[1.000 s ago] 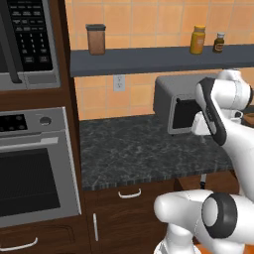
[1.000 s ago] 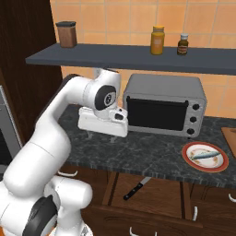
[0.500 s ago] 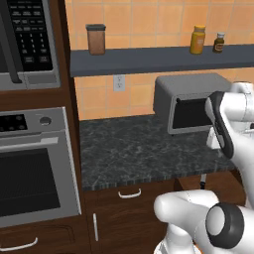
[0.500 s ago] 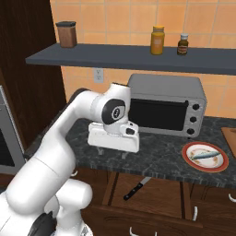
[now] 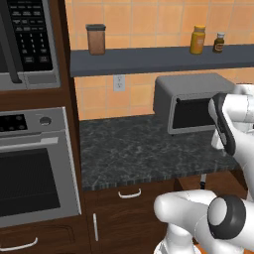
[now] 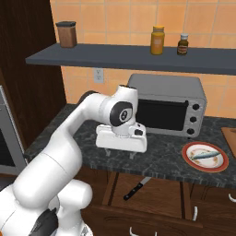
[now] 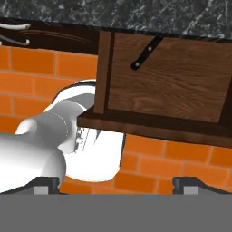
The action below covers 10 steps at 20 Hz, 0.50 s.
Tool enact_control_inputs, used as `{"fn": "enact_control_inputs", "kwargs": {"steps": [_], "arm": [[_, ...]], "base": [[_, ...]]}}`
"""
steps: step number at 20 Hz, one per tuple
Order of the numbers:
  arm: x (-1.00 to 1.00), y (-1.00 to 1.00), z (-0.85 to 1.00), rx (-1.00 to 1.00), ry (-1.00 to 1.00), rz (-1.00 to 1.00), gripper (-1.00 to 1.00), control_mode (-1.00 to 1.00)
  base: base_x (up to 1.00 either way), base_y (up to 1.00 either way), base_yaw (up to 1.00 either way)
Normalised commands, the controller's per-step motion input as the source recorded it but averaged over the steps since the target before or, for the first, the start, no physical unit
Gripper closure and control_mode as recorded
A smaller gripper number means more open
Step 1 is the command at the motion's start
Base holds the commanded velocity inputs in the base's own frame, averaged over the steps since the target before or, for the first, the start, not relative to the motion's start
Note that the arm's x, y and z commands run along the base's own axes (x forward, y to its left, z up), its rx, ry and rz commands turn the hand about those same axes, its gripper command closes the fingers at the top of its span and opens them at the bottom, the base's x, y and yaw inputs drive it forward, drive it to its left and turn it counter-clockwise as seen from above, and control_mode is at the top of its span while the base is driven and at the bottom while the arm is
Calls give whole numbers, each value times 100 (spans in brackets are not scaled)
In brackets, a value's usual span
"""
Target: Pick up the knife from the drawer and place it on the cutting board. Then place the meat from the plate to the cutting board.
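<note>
your gripper (image 6: 120, 150) hangs with jaws spread wide and empty above the counter's near edge, while the knife (image 6: 136, 188) lies below and slightly right in the open drawer (image 6: 156, 196), its long axis diagonal, handle nearer you.

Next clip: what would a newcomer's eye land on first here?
Probably the open drawer under the counter, with the knife lying at a slant inside it. Above it the gripper hangs open over the counter's front edge. To the right, the plate holds the meat, in front of the toaster oven.
</note>
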Motion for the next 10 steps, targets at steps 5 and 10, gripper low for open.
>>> {"fn": "enact_control_inputs", "kwargs": {"steps": [5, 10], "arm": [[0, 0, 0, 0, 0, 0, -100, 100], [0, 0, 0, 0, 0, 0, -100, 100]], "base": [[-6, 42, 0], [0, 42, -1]]}}
